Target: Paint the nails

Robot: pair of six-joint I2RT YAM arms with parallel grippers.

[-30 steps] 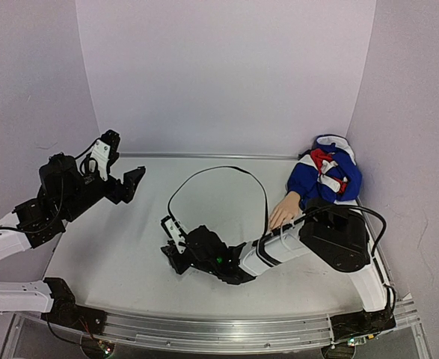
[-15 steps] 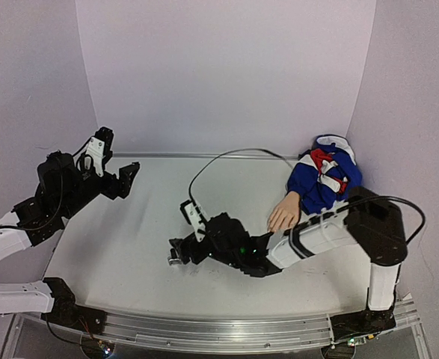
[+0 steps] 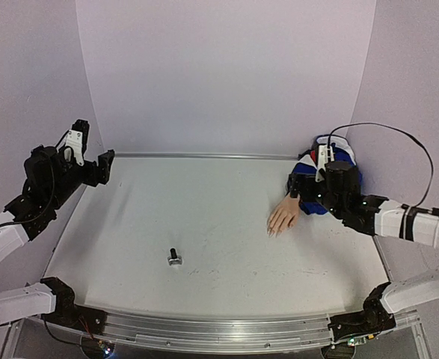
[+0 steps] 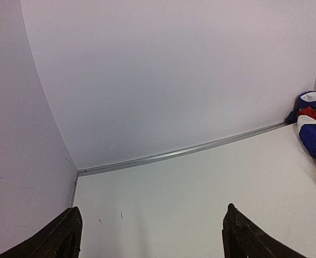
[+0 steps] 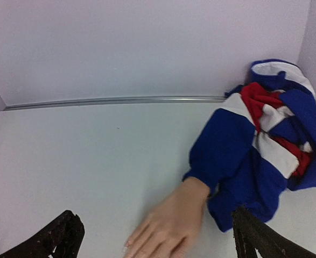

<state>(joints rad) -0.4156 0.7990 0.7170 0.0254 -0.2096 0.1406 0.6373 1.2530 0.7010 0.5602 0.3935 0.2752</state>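
The pale mannequin hand (image 3: 284,215) lies flat at the right of the table, fingers pointing to the near left, with a blue, white and red sleeve (image 3: 331,170) bunched behind it. The nails (image 3: 273,230) are tiny and hard to make out; in the right wrist view the hand (image 5: 171,223) and its nails (image 5: 127,246) lie between my fingers. My right gripper (image 3: 307,173) (image 5: 153,215) hovers open over the wrist, holding nothing. My left gripper (image 3: 92,153) (image 4: 152,209) is open and empty, raised at the far left. A small dark-capped bottle (image 3: 174,259) stands alone on the table.
White walls close the table on the left, back and right, with a metal strip (image 4: 179,153) along the back edge. The sleeve (image 4: 311,123) fills the back right corner. A black cable (image 3: 398,134) arcs over my right arm.
My right gripper opened, left the small bottle standing mid-table and swung back right to above the mannequin's wrist. My left arm drew back further to the left.
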